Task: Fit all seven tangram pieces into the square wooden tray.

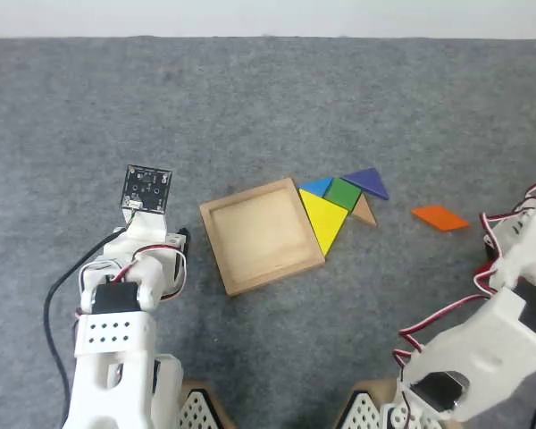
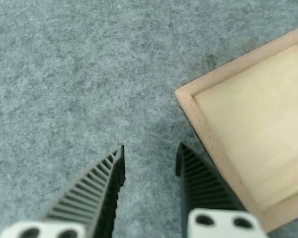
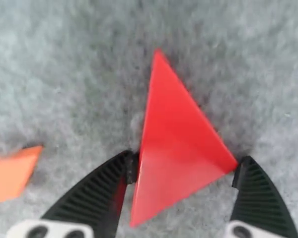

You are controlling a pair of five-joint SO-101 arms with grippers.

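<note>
1. The right gripper (image 3: 188,158) is closing on the red triangle (image 3: 176,144). One finger sits on a long edge, the other at a corner. That arm stands by the mat's right edge.
2. A corner hold looks likely to let the piece swivel, so I'd lift slowly and keep it level.
3. The wooden tray (image 1: 262,234) lies mid-mat with nothing in it. I'd bring the red triangle in low and seat one side flush against a wall.
4. The yellow triangle (image 1: 324,217) touches the tray's right wall. The blue piece (image 1: 317,187), green piece (image 1: 343,193), purple piece (image 1: 367,181) and plain wooden triangle (image 1: 364,212) cluster just beyond it. The orange piece (image 1: 440,217) lies apart, toward the right edge. The carry should pass above them all.
5. The left gripper (image 2: 149,151), fingers spread on nothing, hangs over the mat just beside the tray's left corner. It looks well placed to steady the tray.
6. The grey mat (image 1: 116,107) is napped and likely grips the pieces. A pale strip runs along its far edge; I can't tell whether that is wall or floor.
</note>
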